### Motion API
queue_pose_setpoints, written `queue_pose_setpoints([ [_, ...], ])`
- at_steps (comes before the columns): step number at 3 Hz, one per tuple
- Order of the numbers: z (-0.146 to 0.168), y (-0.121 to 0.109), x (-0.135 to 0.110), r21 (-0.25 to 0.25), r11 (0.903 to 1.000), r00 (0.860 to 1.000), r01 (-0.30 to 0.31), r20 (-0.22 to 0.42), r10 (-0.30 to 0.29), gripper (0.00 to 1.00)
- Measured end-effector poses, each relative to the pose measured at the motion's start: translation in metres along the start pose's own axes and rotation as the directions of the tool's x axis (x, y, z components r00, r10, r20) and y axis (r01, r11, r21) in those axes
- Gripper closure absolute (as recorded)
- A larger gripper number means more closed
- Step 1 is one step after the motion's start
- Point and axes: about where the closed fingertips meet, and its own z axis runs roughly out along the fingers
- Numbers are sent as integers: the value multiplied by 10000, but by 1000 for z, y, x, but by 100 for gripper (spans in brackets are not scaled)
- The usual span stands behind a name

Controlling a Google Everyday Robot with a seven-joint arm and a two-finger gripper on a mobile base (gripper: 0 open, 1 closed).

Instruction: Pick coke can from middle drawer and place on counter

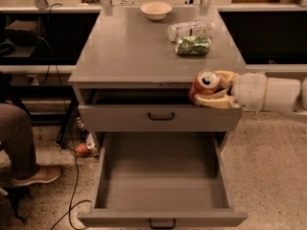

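A grey drawer cabinet fills the middle of the view, its broad flat top serving as the table (134, 47). Below it the middle drawer (163, 176) is pulled fully out toward the viewer, showing a deep bare tray. The drawer front above it (120, 119) stands slightly ajar. A white robot arm (273, 92) reaches in from the right. Its hand (207, 86) is clamped on the coke can (205, 83), one finger behind it and one in front. The can is tilted, silver top facing up and toward the viewer. It hangs in the air at the table's front right corner, about level with the top's edge and above the open drawer. On the far right of the table lie a clear plastic bottle (189, 30) and a green can (193, 45), touching. A pale bowl (156, 9) sits at the back edge.
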Motion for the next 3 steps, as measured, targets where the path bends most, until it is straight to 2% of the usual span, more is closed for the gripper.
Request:
queue_pose_setpoints([
  [1, 0, -39, -21, -185, 9992, 9988, -347, -352, 340, 100],
  [2, 20, -65, -31, -673, 9942, 9958, -835, -436, 806, 100],
  [3, 44, -86, -36, -1155, 9852, 9915, -1265, -459, 1220, 100],
])
